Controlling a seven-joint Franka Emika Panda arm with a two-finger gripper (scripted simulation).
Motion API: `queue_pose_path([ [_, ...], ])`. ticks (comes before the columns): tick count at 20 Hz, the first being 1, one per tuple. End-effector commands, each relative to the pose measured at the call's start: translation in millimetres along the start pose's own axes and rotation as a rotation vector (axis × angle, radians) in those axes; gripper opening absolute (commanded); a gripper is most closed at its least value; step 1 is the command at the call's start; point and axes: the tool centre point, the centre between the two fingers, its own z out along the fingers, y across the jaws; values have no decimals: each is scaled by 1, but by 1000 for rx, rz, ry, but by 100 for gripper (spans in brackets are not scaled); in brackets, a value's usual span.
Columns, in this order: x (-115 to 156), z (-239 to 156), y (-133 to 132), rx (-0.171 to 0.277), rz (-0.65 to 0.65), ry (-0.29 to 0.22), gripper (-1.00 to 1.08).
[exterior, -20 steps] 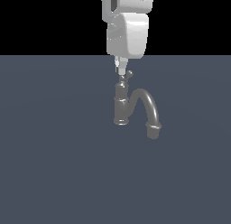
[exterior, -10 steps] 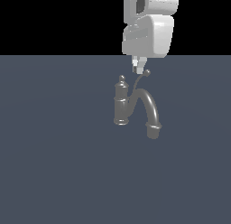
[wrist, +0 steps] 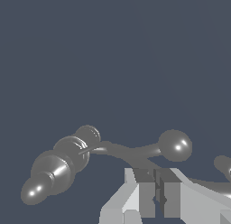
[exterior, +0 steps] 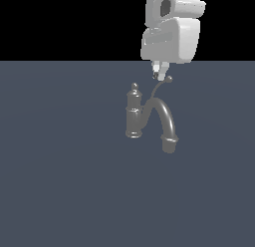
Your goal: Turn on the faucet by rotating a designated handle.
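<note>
The grey faucet (exterior: 134, 117) stands upright on the floor, with a knob finial on top and a thick arched spout (exterior: 165, 119) curving down toward the exterior view's right. Its thin curved handle (exterior: 156, 93) rises from the body to a small ball tip (exterior: 169, 79). My gripper (exterior: 159, 74) hangs just above and beside that ball tip, its fingers shut with nothing between them. In the wrist view the handle (wrist: 131, 151) and its ball tip (wrist: 175, 145) lie right past the gripper (wrist: 156, 193), and the faucet (wrist: 58, 164) body stretches off to one side.
A flat dark grey floor (exterior: 60, 191) spreads all around the faucet. The white arm (exterior: 172, 37) comes down from above, at the back of the scene.
The arm has moved toward the exterior view's right. The handle's ball tip has swung the same way, from above the faucet body to out over the spout.
</note>
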Motion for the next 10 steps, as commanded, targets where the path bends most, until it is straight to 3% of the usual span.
queue_pose_path([
  [1,12,0,-3,2,11,2,-100],
  [10,34,3,-20,-4,18,2,-100],
])
